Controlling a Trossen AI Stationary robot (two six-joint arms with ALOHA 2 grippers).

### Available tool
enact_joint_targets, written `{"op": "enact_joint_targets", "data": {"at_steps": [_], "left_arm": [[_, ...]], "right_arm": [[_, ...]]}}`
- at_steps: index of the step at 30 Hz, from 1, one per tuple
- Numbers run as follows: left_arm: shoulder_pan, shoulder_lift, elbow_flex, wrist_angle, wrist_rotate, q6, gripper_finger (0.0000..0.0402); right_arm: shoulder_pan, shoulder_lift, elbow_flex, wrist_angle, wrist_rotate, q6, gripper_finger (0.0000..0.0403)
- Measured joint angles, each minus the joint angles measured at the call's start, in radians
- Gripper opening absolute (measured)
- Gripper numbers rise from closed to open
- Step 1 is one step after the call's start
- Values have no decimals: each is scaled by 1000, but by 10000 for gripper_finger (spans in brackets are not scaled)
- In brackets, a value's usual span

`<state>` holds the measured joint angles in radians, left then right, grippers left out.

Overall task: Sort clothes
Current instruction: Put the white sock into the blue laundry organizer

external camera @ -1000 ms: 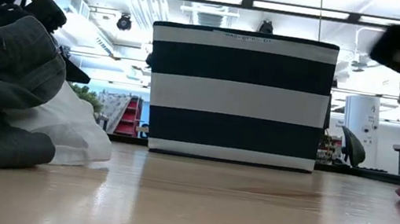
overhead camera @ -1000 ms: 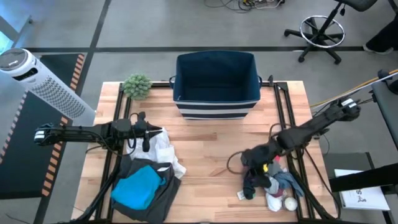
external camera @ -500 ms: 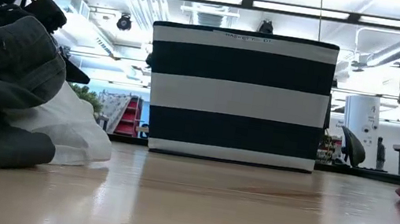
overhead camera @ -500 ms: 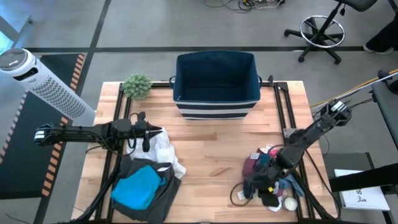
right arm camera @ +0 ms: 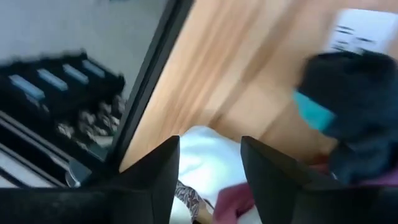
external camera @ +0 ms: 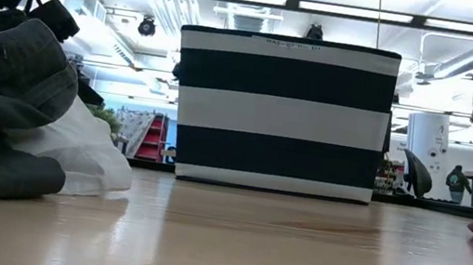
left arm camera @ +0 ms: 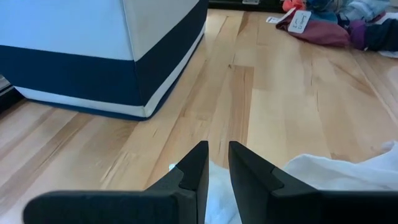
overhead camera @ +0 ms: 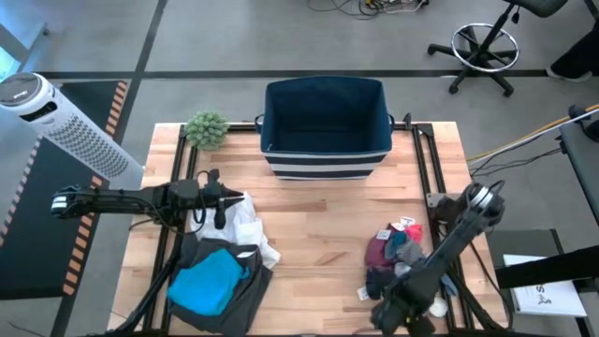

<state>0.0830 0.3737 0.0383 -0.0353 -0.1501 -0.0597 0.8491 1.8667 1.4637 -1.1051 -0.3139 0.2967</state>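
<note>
On the table's near left lies a pile: a turquoise garment (overhead camera: pixel 208 281) on a dark grey one (overhead camera: pixel 239 300), with a white one (overhead camera: pixel 248 225) beside it. My left gripper (overhead camera: pixel 225 201) hovers at the white garment's (left arm camera: pixel 323 180) far edge, its fingers (left arm camera: pixel 194 168) a narrow gap apart and nothing between them. On the near right lies a heap of small clothes: a maroon piece (overhead camera: pixel 379 251), a teal sock (overhead camera: pixel 404 248) and dark pieces (overhead camera: pixel 379 281). My right gripper (overhead camera: pixel 398 314) is open at the heap's near edge, over a white piece (right arm camera: pixel 208 146). My right gripper points down over the heap's near edge with a white piece (right arm camera: pixel 208 146) below the gap. Whether its fingers (right arm camera: pixel 155 180) touch it, I cannot tell.
The navy bin with white stripes (overhead camera: pixel 326 117) stands at the far middle, a green fuzzy plant (overhead camera: pixel 207 128) to its left. Bare wood (overhead camera: pixel 318 215) lies between the two heaps. Black frame rails (overhead camera: pixel 432 168) run along both table sides. A white tower fan (overhead camera: pixel 56 117) stands off the left.
My right gripper has gone from the heap's far side toward the table's near edge, passing over the small clothes. The maroon piece and teal sock now lie uncovered behind it.
</note>
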Motion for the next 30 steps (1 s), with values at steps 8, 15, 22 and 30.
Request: {"op": "enact_joint_targets", "data": {"at_steps": [8, 15, 22, 30], "left_arm": [[0, 46, 0, -2, 0, 6, 50], [0, 94, 0, -3, 0, 6, 50], [0, 134, 0, -3, 0, 6, 50], [0, 149, 0, 0, 0, -2, 50]], "right_arm": [[86, 177, 147, -133, 1, -198, 179], [144, 252, 180, -291, 152, -302, 179], [161, 290, 178, -292, 158, -368, 179], [159, 316, 171, -263, 158, -365, 164]]}}
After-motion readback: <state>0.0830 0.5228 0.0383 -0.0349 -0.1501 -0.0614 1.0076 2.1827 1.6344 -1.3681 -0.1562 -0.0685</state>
